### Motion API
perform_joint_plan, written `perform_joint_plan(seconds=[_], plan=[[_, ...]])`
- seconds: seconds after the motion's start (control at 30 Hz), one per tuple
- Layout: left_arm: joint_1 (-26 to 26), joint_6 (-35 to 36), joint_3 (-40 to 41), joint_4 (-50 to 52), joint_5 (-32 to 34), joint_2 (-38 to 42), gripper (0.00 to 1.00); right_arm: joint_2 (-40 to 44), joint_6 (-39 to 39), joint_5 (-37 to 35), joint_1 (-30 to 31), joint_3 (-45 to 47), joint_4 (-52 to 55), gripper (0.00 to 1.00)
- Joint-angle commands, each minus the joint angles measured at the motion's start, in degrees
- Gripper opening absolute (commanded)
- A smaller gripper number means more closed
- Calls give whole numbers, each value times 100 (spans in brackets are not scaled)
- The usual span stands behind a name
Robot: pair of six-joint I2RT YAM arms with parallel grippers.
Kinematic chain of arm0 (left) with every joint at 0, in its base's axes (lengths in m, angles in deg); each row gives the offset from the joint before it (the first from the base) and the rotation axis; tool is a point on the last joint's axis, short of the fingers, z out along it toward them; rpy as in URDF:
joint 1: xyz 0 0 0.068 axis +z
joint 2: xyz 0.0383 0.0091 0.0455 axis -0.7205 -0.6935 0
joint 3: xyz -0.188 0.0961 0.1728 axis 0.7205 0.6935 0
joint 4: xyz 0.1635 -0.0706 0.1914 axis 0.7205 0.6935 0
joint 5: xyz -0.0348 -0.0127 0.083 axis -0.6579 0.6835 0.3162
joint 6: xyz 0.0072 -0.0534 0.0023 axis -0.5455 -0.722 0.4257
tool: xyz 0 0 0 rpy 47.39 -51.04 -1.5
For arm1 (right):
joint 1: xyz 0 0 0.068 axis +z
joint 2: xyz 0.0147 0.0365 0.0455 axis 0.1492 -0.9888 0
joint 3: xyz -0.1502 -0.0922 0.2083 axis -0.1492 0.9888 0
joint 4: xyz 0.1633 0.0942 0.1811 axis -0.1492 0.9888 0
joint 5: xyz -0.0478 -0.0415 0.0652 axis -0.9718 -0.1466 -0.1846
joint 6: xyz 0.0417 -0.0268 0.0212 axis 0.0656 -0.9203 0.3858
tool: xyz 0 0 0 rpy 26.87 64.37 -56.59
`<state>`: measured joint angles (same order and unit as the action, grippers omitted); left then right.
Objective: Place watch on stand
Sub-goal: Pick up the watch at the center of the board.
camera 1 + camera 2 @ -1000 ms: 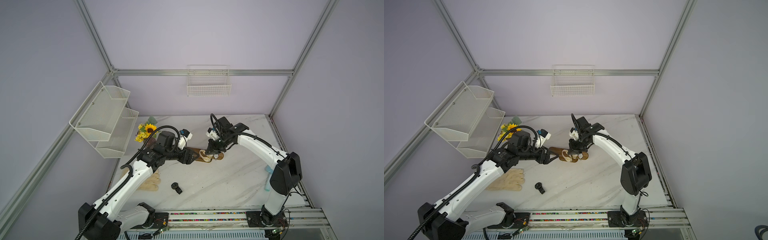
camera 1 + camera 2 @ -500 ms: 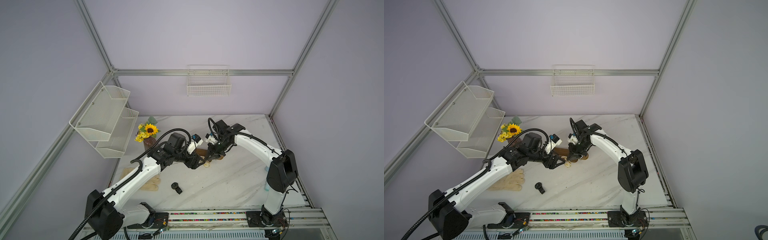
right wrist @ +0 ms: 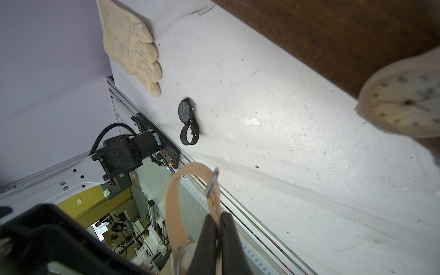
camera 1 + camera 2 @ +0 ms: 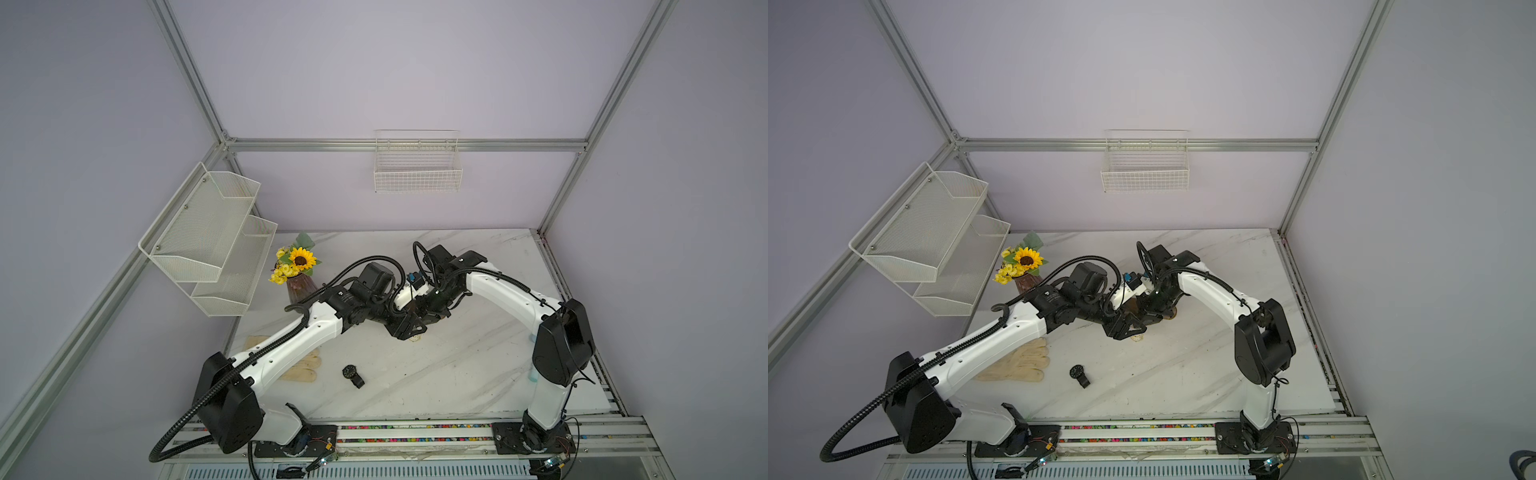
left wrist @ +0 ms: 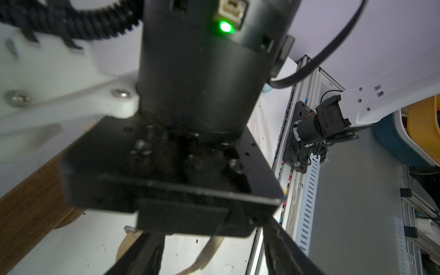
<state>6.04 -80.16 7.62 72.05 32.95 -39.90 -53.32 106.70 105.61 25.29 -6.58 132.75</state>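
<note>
Right fingers [image 3: 204,238] pinch cream watch strap [image 3: 172,204] so we can loop brown wooden bar stand [image 3: 333,35]; left fingers [image 5: 285,252] spread, 8 o'clock.

Robotics lab test cell. Silver aluminium-profile frame [image 4: 311,144] encloses plain lilac wall panels [image 4: 374,62]; white marble-pattern table [image 4: 457,374]; white-and-black left arm [image 4: 291,340] and right arm [image 4: 505,291] bolted to slotted metal rail [image 4: 415,444], near edge.

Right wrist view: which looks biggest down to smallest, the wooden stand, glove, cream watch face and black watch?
1. Stand.
2. Glove and cream watch face: about alike; the face is blurred, close to the camera.
3. Black watch.
</note>
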Motion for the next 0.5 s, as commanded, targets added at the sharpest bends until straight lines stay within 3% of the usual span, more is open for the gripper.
perform_joint_plan(seconds=[0.0,0.37,0.47], plan=[[-56,179,-174,158,-195,35,63,-85,-208,107,32,-53,182,0],[-73,143,128,211,-34,35,61,-94,-190,250,32,-126,200,0],[-68,174,101,212,-15,-216,57,-46,-161,250,32,-89,174,0]])
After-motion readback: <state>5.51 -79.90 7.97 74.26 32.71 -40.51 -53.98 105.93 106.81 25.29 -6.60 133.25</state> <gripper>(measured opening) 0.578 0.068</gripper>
